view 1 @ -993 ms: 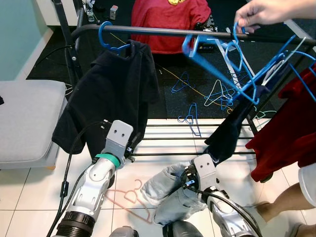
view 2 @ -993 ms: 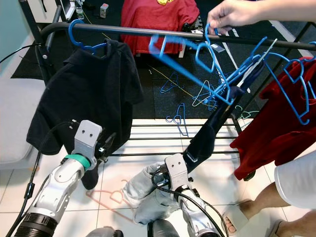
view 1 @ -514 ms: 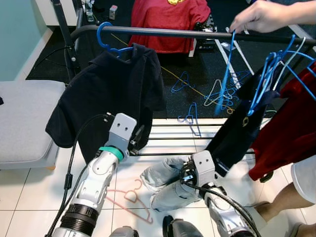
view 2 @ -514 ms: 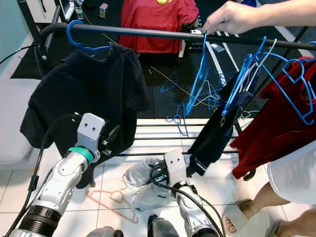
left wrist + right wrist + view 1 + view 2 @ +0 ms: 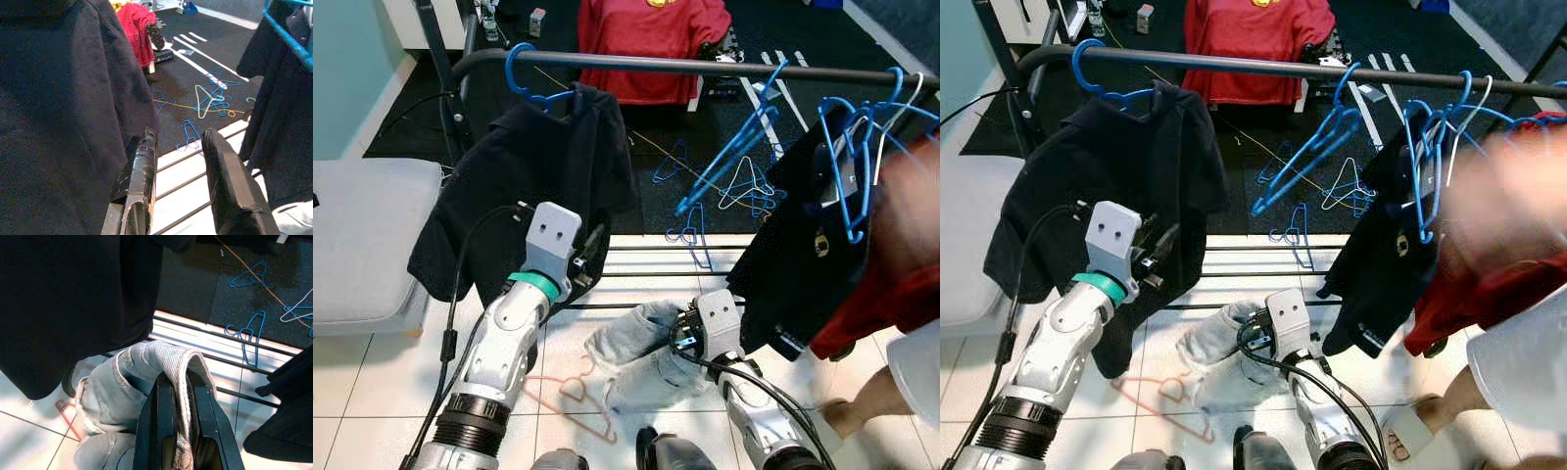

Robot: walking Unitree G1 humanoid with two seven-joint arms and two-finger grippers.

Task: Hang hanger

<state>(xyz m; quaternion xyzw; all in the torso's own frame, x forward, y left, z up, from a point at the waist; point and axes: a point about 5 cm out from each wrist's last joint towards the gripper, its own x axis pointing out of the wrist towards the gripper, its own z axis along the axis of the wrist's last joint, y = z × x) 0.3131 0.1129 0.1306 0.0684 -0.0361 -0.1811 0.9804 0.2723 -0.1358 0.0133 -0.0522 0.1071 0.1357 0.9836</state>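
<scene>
One dark rail (image 5: 705,67) across the top of the scene, with a black shirt (image 5: 524,186) hung at its left end on a blue hanger (image 5: 530,86). Further right along the rail, an empty blue hanger (image 5: 729,152) hooked on and tilted down toward the left; past it, a cluster of blue hangers (image 5: 847,157) carrying a dark garment (image 5: 798,255), then red cloth (image 5: 876,304) at the far right, partly behind a motion-blurred limb of a person (image 5: 1498,196). Red garment (image 5: 651,39) seen behind the rail. Grey cushion (image 5: 362,235) at far left. Pale denim garment (image 5: 641,357) bunched low over the white tiles, just in front of the rack's lower bars (image 5: 646,259). Right gripper (image 5: 177,396) clamped tight on a thick folded hem of that denim, the fabric pinched between both black fingers. Left gripper (image 5: 178,161) raised beside the lower edge of the black shirt, fingers parted and holding nothing, one finger (image 5: 142,169) close against the shirt cloth. Pink hanger (image 5: 578,397) flat on the tiles beside the left forearm. Several loose blue and white hangers (image 5: 724,186) scattered on the dark mat beyond the rack.
</scene>
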